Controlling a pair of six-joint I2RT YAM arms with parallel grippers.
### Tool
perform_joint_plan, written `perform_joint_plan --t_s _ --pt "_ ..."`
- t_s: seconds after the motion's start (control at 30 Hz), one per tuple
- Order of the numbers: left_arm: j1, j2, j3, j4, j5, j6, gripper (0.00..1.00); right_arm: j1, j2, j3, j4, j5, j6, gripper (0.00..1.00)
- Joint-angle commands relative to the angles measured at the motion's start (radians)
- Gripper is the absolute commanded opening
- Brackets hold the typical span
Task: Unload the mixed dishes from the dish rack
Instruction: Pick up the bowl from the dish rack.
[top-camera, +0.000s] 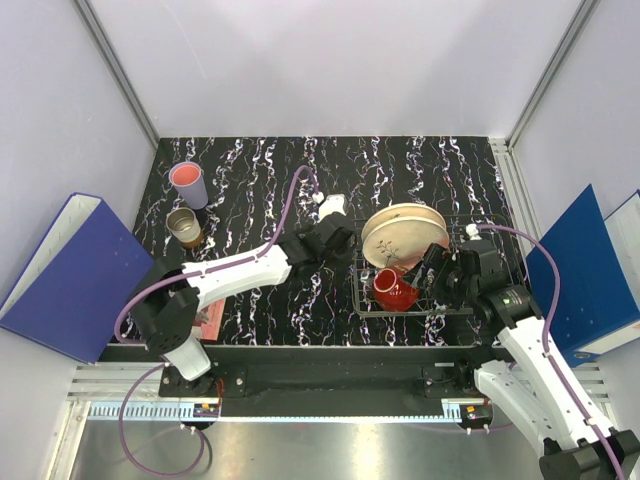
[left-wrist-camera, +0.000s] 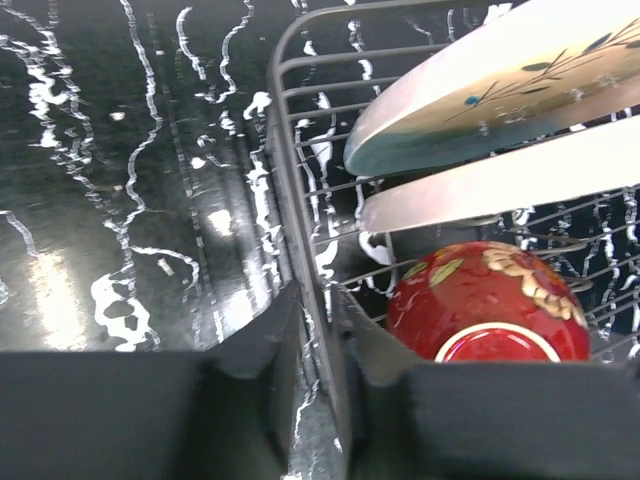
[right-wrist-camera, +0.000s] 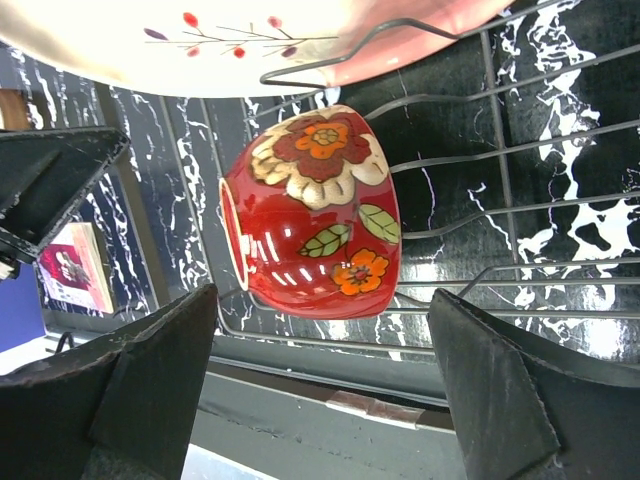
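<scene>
Top external view: the dish rack sits on the black marbled tabletop, right of centre in the frame, with an arm reaching to it from each side.
Plates: two stand on edge and lean together in the upper part of the rack. The left wrist view shows the blue-edged plate above the pink-tinted plate, with a slim gap between them.
Red bowl: flower-painted, it lies on its side on the rack floor, below the plates in the top view. Its foot faces frame left in the right wrist view.
Left jaws: nearly together at the rack's left end, pinching the end-wall wire that runs down into the narrow gap between them. The red bowl lies just inside that wire.
Right jaws: spread wide, one on each side of the red bowl, neither touching it as far as the view shows.
Lilac tumbler: upright and pink inside, at the upper left of the tabletop, well apart from the rack.
Brown-cream cup: upright, just below the tumbler in the frame.
Red printed card: flat at the lower left of the tabletop, partly under the left arm.
</scene>
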Motion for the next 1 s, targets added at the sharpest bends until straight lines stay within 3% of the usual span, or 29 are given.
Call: perform_joint_plan --t_s 0.0,0.07,0.97 --pt "0.017 0.042 0.017 0.012 0.009 0.003 0.07 0.005 0.031 0.002 0.024 0.008 -0.002 0.92" --pt "0.017 0.049 0.022 0.011 0.018 0.003 0.00 0.007 0.040 0.002 0.024 0.013 -0.004 0.91" --pt "0.016 0.071 0.006 0.015 0.063 -0.017 0.00 0.005 0.163 -0.036 0.247 -0.038 0.012 0.89"
